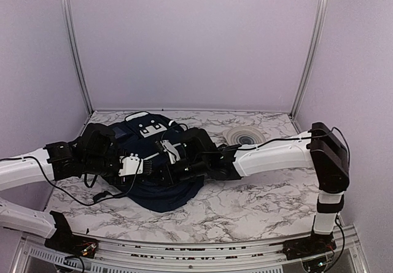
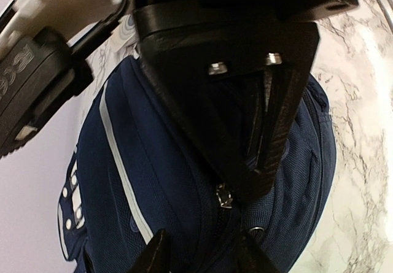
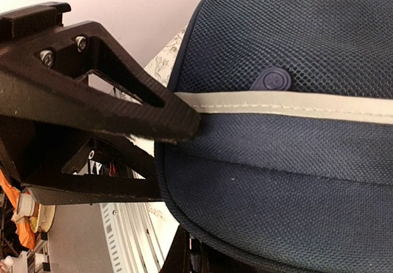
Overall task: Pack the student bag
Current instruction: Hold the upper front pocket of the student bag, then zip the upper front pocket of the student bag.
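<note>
The navy mesh-fabric bag (image 1: 153,162), rounded and white-striped, lies on the marble-patterned table (image 1: 258,205) between both arms. The left tool (image 2: 255,175) is closing on its zipper seam; the right tool (image 3: 156,162) straddles its edge, grip unclear.

From my remote seat this reads as a robotics lab test cell: a marble-patterned table (image 1: 258,202) boxed in by plain lavender panels (image 1: 196,40) held in aluminium posts (image 1: 310,46). Exposed cables (image 1: 73,199) trail off the arm bases bolted to a metal rail (image 1: 202,248) at the near edge. My right wrist view catches cluttered workshop shelving (image 3: 27,215) beyond the enclosure.
</note>
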`<act>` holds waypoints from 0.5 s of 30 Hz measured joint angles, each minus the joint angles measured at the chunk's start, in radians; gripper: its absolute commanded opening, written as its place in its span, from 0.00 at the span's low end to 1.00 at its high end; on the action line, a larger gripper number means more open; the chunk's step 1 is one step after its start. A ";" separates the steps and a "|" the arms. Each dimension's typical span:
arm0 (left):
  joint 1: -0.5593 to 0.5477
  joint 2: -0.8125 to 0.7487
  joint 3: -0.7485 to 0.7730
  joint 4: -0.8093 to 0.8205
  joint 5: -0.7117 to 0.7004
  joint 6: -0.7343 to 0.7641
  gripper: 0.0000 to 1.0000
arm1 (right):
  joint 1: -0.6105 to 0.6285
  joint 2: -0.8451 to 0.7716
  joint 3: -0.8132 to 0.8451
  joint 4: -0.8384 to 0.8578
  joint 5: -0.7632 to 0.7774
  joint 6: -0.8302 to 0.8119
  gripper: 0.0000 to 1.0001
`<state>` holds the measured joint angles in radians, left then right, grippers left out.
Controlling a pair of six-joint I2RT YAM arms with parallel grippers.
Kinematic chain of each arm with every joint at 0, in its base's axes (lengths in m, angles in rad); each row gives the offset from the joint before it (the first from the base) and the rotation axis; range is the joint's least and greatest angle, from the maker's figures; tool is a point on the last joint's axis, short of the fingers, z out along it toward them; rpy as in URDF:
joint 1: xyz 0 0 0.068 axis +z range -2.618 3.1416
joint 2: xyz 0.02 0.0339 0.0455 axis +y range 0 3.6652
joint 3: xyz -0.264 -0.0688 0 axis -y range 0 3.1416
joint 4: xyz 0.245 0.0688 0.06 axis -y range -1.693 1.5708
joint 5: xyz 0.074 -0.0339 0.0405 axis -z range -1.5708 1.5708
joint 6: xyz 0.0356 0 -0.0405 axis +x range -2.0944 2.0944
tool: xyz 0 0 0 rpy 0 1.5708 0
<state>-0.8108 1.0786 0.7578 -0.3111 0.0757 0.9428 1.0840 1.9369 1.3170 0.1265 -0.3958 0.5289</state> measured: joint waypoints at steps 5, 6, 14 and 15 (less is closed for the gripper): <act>0.001 0.036 0.001 0.013 0.010 0.031 0.00 | 0.000 0.000 -0.002 -0.009 0.006 0.002 0.00; 0.001 0.037 0.001 0.012 0.010 0.039 0.00 | 0.000 -0.004 -0.002 -0.013 0.008 0.002 0.00; 0.000 -0.046 0.004 -0.020 -0.032 0.050 0.00 | -0.038 -0.122 -0.044 -0.109 0.062 -0.022 0.00; -0.001 -0.062 0.004 -0.029 -0.034 0.053 0.00 | -0.051 -0.140 -0.049 -0.129 0.069 -0.029 0.00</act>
<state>-0.8120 1.0164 0.7620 -0.3401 0.0422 0.9955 1.0325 1.7969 1.2678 -0.0025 -0.3271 0.5003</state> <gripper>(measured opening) 0.042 0.028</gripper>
